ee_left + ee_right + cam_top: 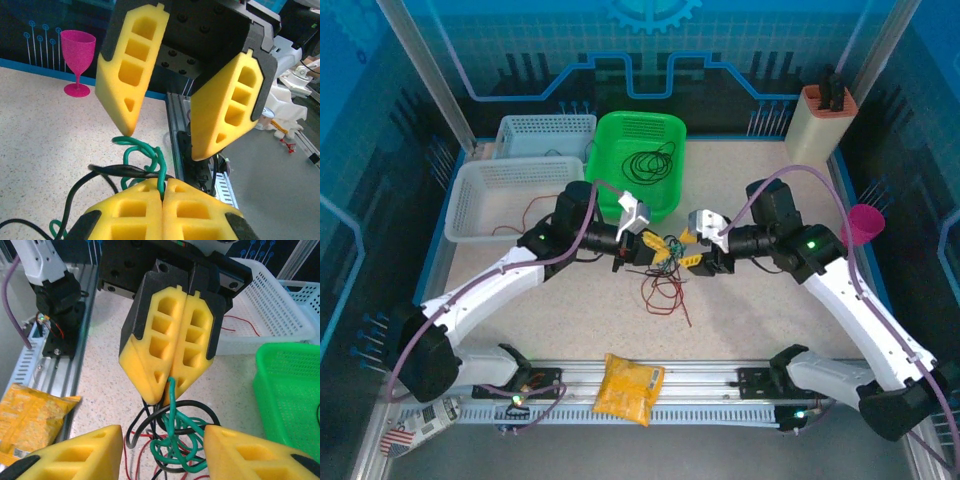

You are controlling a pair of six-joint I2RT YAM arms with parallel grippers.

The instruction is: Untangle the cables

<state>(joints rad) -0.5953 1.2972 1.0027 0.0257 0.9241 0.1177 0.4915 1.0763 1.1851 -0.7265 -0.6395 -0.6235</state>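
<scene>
Left gripper: pads pressed together, pinching a green cable that rises straight out of the seam between them. Right gripper: jaws apart at a middling width, holding nothing. One of its fingertips touches the top loop of the green cable; the other hangs clear. The two grippers face each other tip to tip above the middle of the table. The cables hang knotted between them: green loops, a black cable curving round them, red strands trailing onto the table below. A separate black coil lies in the green basket. A red wire lies in the near white basket
</scene>
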